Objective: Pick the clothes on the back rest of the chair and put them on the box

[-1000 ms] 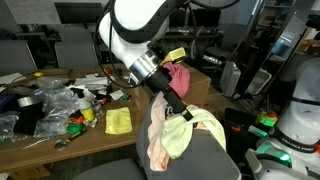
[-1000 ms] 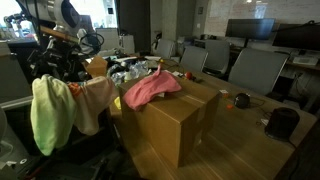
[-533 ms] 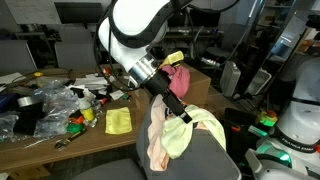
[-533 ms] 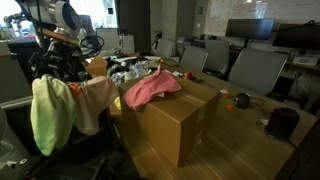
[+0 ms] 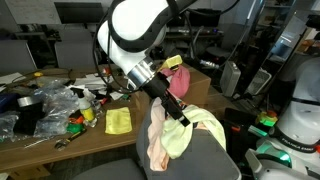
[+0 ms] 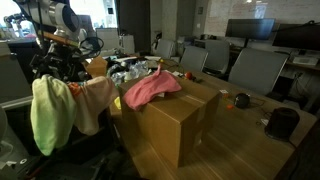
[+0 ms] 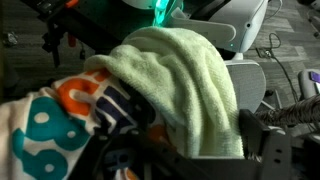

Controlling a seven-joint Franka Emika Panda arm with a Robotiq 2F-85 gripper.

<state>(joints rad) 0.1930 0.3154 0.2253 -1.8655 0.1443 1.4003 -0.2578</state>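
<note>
Might lift only the green towel [image 5: 208,125] at lower centre and spill the peach cloth [image 5: 157,140] beside it, with the jaw gap of the gripper [image 5: 184,116] buried in folds, impossible to tell.

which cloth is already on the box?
The pink one, lying on top of the cardboard box. The green cloth and the peach cloth hang over the chair back.

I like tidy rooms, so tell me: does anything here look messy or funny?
Yes. A pink cloth lies crumpled on the cardboard box. A green cloth and a peach cloth dangle off the chair back, bunched and uneven. The table is piled with clutter.
</note>
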